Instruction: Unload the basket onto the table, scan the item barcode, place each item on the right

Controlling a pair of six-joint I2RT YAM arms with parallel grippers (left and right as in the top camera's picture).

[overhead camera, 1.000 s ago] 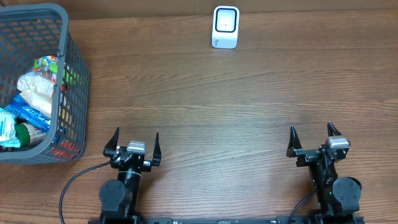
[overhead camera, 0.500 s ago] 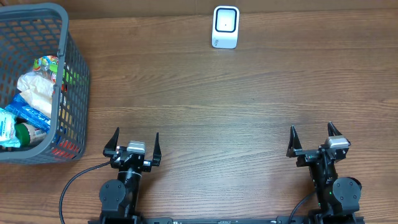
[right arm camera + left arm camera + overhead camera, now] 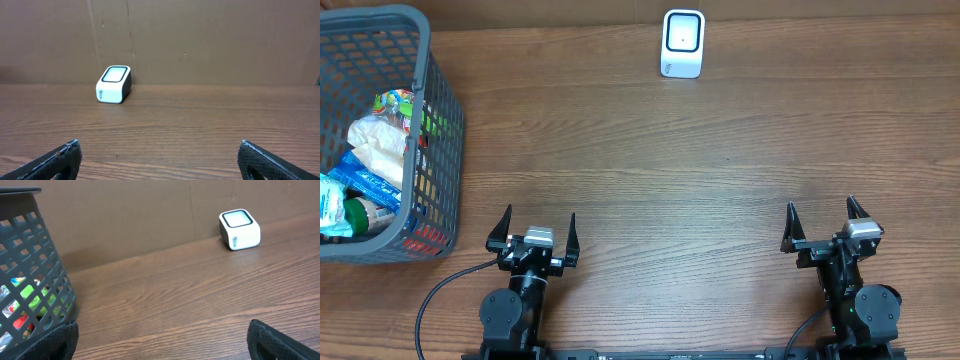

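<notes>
Left tool and right tool gape wide, empty. Best lift a packet cleanly from the basket, barcode toward the scanner.

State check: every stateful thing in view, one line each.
Grey plastic mesh basket: upright, filled with packaged items.
White boxy barcode scanner: upright, nothing presented to it.
Left gripper: open, empty.
Right gripper: open, empty.
</notes>
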